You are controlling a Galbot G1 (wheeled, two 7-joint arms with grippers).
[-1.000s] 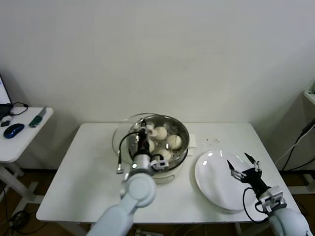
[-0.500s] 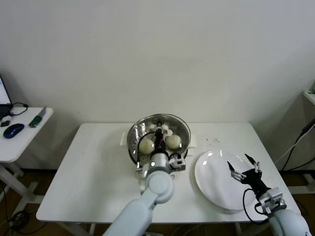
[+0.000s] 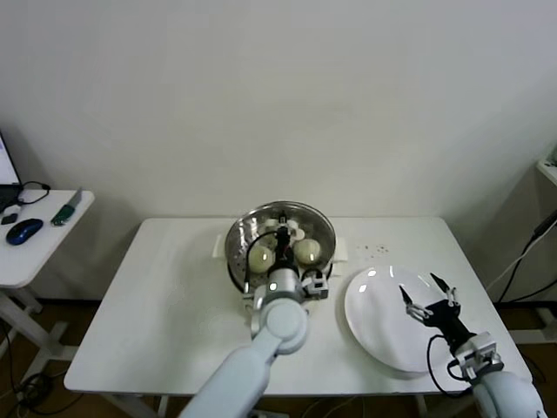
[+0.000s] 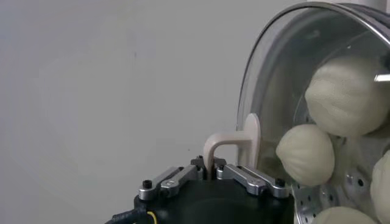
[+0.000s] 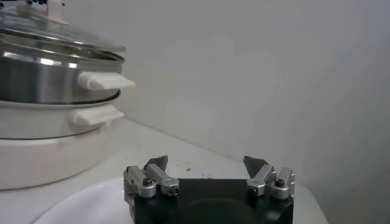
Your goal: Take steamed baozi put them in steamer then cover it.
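On the table (image 3: 157,296), centre-back: steamer (image 3: 237,261) with the cover (image 3: 300,214) sitting on top of it, rim on rim as far as the right wrist view shows. Steamed baozi (image 3: 259,257) are inside under the glass; two plainly visible from the head view, more partly hidden behind the left arm.

Left gripper (image 3: 281,237) is directly over the steamer, clamped tight on the cover's cream handle (image 4: 234,146). Left wrist view confirms it: handle pinched between the fingers (image 4: 250,178), glass and buns right behind it.

Right gripper (image 3: 428,299) hangs above the white plate (image 3: 374,322), to the steamer's right, jaws spread wide and nothing between them. Right wrist view shows the same, both fingertips (image 5: 157,163) well apart, with the steamer's side handles (image 5: 105,81) off to one side.

Plate sits just beside the steamer base, bare. A few small dark specks (image 3: 376,251) on the table behind the plate. Small side table (image 3: 43,252) off to the left with a mouse (image 3: 23,231) on it.
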